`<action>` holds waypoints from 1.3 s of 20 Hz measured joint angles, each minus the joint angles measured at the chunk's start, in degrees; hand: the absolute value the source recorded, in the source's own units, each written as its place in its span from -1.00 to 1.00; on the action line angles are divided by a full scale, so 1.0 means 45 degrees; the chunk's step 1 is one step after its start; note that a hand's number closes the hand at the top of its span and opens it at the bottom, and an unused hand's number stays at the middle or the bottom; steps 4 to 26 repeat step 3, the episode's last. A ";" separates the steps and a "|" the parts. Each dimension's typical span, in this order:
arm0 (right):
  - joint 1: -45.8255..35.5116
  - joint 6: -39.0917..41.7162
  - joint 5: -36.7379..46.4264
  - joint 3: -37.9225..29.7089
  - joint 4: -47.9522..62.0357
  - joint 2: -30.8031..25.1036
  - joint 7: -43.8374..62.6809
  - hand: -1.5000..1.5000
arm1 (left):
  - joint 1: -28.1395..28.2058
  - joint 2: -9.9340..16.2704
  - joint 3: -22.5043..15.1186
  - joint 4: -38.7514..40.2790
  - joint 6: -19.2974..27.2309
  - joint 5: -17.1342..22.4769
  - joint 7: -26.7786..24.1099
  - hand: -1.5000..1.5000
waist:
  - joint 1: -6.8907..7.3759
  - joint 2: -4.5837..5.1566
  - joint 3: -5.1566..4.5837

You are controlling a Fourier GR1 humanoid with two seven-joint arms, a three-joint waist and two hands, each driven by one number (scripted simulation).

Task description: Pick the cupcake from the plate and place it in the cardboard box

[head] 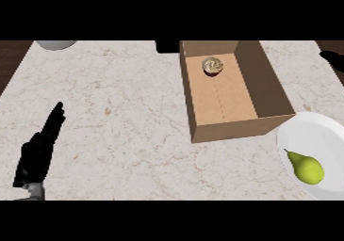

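The cupcake [212, 66] is sitting inside the cardboard box [233, 123], near the box's far end, and the box is lying on the counter [126, 108] close to its right edge. The white plate [320, 136] is resting at the counter's near right corner, just beside the box, with a green pear [306, 167] lying on it. The left hand [41, 146] is hanging over the counter's near left corner with its fingers straight and pressed together, holding nothing, and the right hand [334, 60] is only peeking in at the far right edge, so I cannot tell how it is set.

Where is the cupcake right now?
In the head view the cupcake sits inside the cardboard box, near its far end, at upper right of the counter, beyond the white plate holding a pear.
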 measured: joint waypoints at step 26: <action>0.1518 0.1196 -0.0927 -0.0450 -0.1386 -0.0532 0.0044 -1.00 | -0.0041 -0.0066 -0.0041 -0.0111 0.0050 -0.0059 0.0109 0.00 | -0.0007 0.0006 -0.0001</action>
